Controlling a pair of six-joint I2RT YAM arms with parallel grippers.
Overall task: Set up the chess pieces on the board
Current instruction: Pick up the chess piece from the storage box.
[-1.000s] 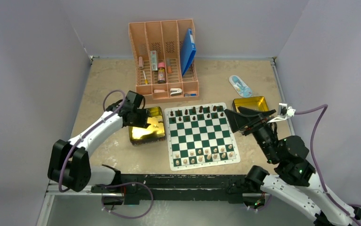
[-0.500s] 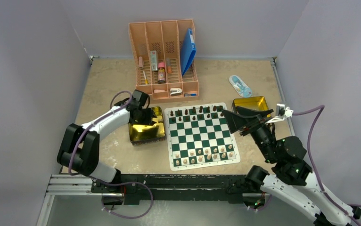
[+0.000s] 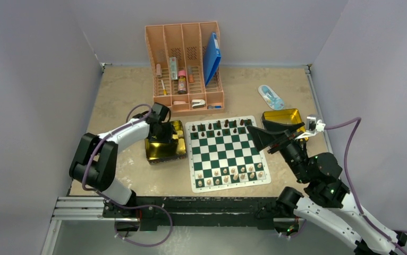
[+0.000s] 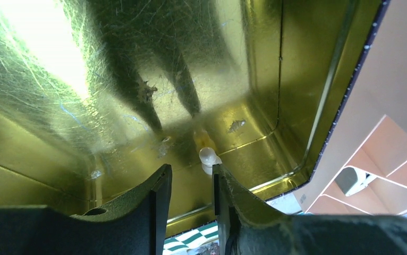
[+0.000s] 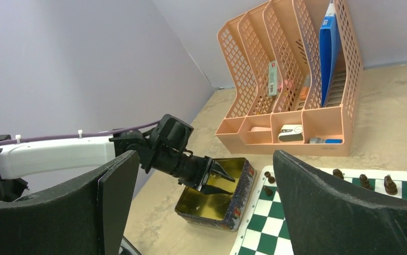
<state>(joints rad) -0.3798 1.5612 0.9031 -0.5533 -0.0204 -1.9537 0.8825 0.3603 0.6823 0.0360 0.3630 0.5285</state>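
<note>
Left of the board (image 3: 223, 152), the left tool (image 3: 161, 130) is down inside a gold tin (image 3: 162, 152) that stands on the table (image 3: 120, 90). Its jaws are partly apart and grip nothing. In the left wrist view a single pale chess piece (image 4: 207, 157) lies on the tin's shiny floor, just past the tips and close to the right finger (image 4: 223, 191); whether it touches that finger cannot be told.

A second ago this tool hung over the far part of the tin, with the arm's elbow swung well out to the left. Since then the elbow has drawn in toward the tin and the tool has gone lower into the tin.

At the board's far right corner the right tool (image 3: 262, 133) hovers with its jaws spread wide and nothing between them. It has shifted only slightly from a second ago.

Dark pieces (image 3: 226, 125) fill the board's far rows and pale pieces (image 3: 234, 172) stand in the near rows, placed as they were before. A second gold tin (image 3: 283, 116) sits just right of the board, and a pink organiser (image 3: 188, 64) stands behind it.
</note>
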